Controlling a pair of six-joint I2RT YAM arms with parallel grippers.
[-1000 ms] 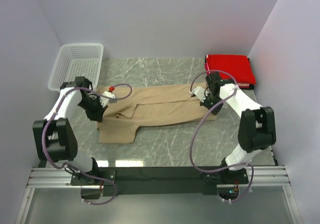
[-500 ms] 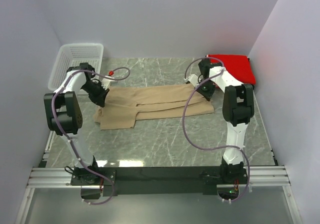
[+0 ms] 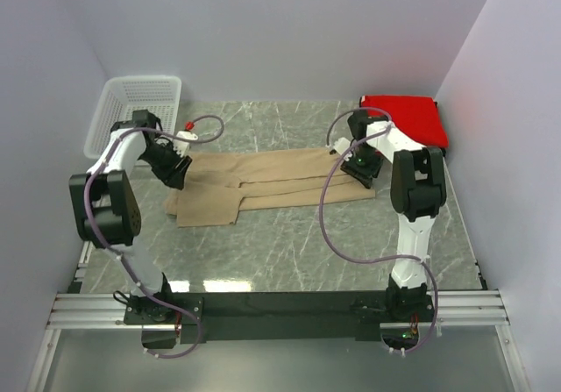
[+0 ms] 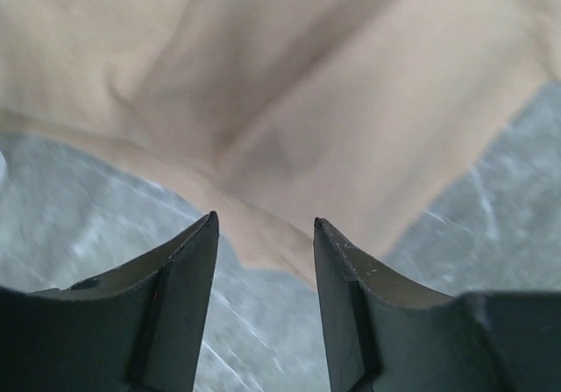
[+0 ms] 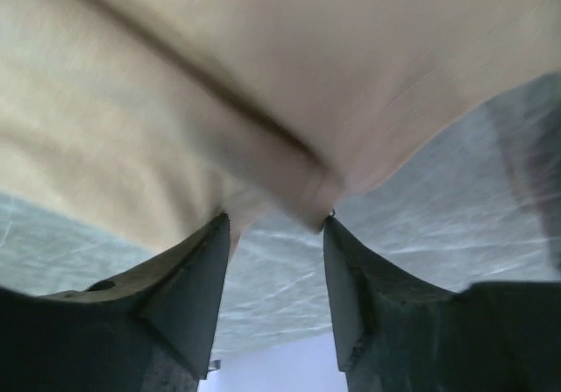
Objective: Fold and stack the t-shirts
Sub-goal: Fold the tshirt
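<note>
The tan t-shirt (image 3: 272,177) lies across the middle of the table as a long band, folded lengthwise, with a sleeve end sticking out at its near left. My left gripper (image 3: 175,171) hovers at the band's left end. In its wrist view this gripper (image 4: 263,234) is open, and the tan cloth's edge (image 4: 351,103) lies flat just past the tips, held by nothing. My right gripper (image 3: 358,166) is at the band's right end. It is open too (image 5: 273,225), with the tan cloth's corner (image 5: 219,76) just beyond its tips. The red t-shirt (image 3: 403,118) sits folded at the back right.
A white mesh basket (image 3: 136,111) stands at the back left, close behind the left arm. Grey marble table (image 3: 289,260) stretches between the shirt and the arm bases. Lilac walls enclose the left, back and right sides.
Both grippers carried the tan shirt's near edge toward the back, folding it into a narrower band. Then both opened and let go of the cloth.
</note>
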